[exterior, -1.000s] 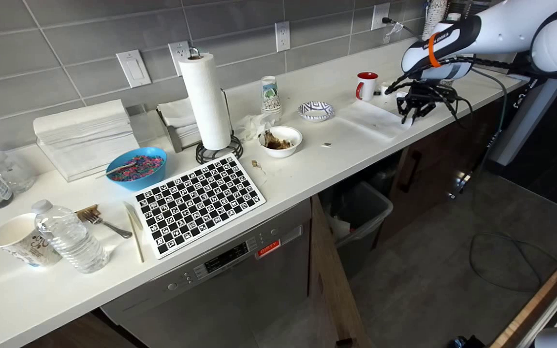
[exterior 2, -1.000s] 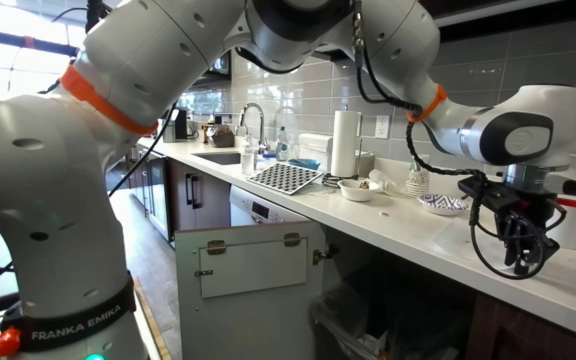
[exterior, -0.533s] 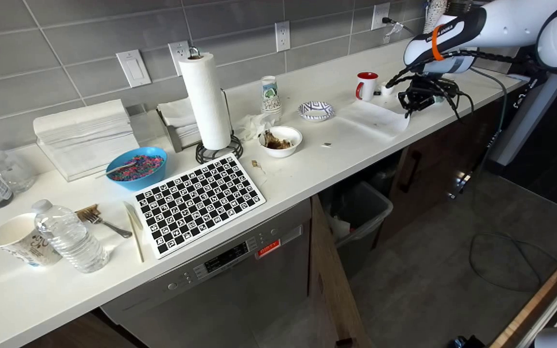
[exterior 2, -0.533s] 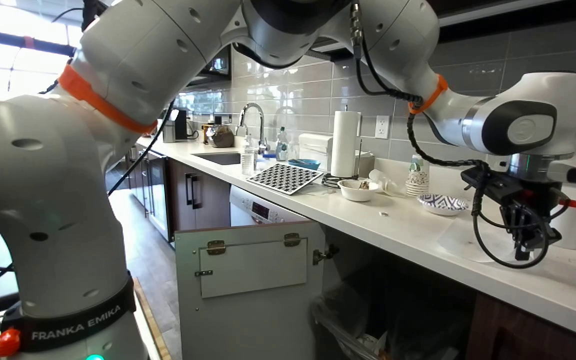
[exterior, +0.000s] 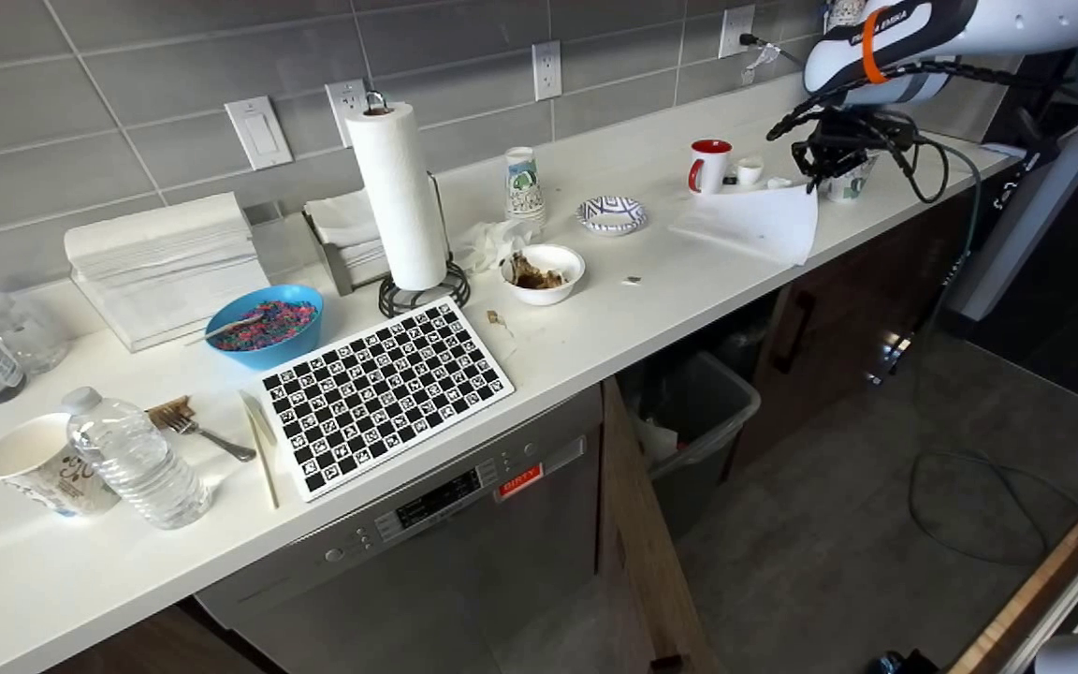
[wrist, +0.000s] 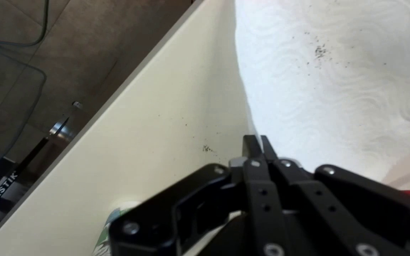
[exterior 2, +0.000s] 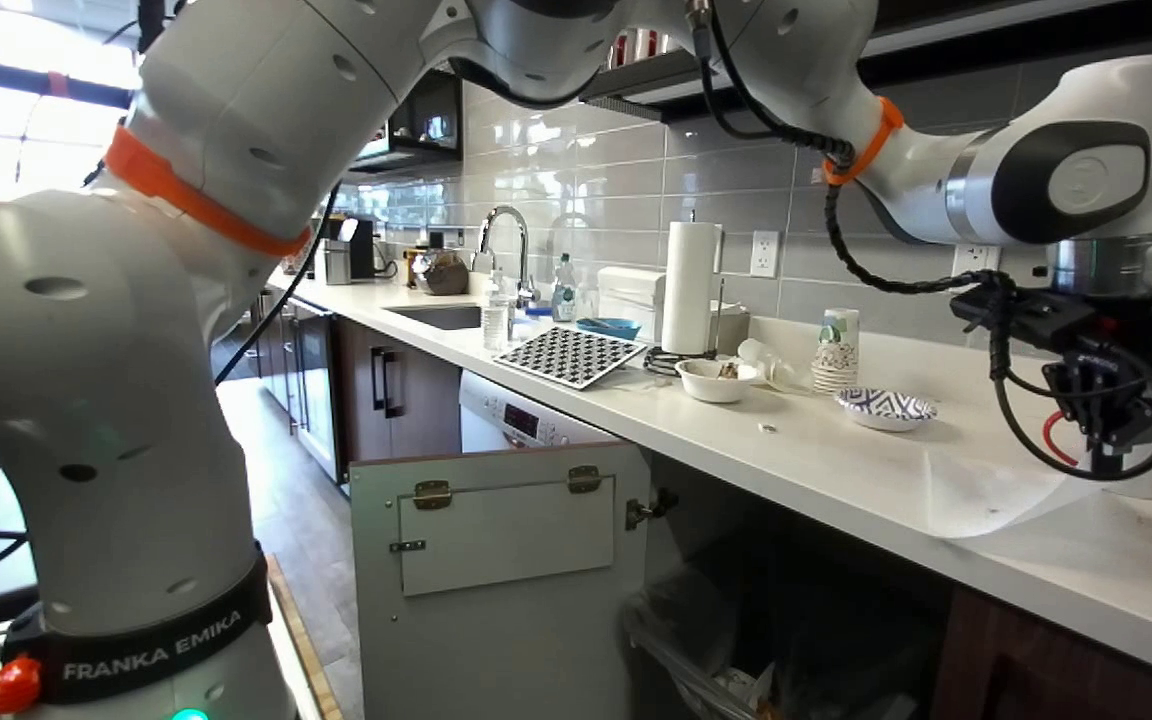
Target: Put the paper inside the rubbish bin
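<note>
The paper (exterior: 764, 227) is a thin white sheet on the counter. Its edge near the gripper is lifted and curls up, while the far part still rests on the counter. It also shows in an exterior view (exterior 2: 986, 500) and in the wrist view (wrist: 333, 92). My gripper (wrist: 261, 144) is shut on the paper's edge, which runs between the fingertips. In both exterior views the gripper (exterior: 812, 183) is above the counter, by the red-and-white mug. The rubbish bin (exterior: 721, 401) sits low in the open cabinet under the counter, with some rubbish inside; its liner shows in an exterior view (exterior 2: 681, 668).
The open cabinet door (exterior 2: 496, 560) stands out from the counter beside the bin. A mug (exterior: 709, 168), a patterned bowl (exterior: 611, 215), a white bowl (exterior: 544, 276) and stacked cups (exterior: 524, 192) stand on the counter. A cup (exterior: 848, 183) is close behind the gripper.
My gripper has risen and moved away along the counter. The paper's near edge has come up with it, and the sheet has slid a little the same way.
</note>
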Controlling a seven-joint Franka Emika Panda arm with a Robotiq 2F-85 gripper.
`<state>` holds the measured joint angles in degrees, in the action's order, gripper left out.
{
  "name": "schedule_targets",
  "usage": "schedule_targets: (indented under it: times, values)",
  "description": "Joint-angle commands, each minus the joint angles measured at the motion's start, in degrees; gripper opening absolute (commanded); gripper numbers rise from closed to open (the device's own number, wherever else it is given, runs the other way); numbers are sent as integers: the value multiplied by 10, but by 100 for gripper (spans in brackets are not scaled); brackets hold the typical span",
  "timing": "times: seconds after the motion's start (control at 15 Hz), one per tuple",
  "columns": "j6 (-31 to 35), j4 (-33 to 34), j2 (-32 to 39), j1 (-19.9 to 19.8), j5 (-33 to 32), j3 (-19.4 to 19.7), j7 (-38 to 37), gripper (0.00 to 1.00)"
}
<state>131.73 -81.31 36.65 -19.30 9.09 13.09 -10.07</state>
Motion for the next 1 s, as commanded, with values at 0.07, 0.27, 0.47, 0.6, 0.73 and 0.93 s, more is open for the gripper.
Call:
schedule_targets:
  times: [0.07, 0.27, 0.47, 0.6, 0.73, 0.93]
  values:
    - [9, -9, -19, 18, -49, 5, 9, 0]
    - [2, 9, -7, 24, -48, -11, 14, 0]
    - [-5, 20, 5, 25, -29, -36, 27, 0]
    - [-3, 26, 14, 25, -13, -56, 36, 0]
    - [-5, 31, 21, 21, 9, -75, 47, 0]
    - [-3, 39, 34, 20, 42, -98, 59, 0]
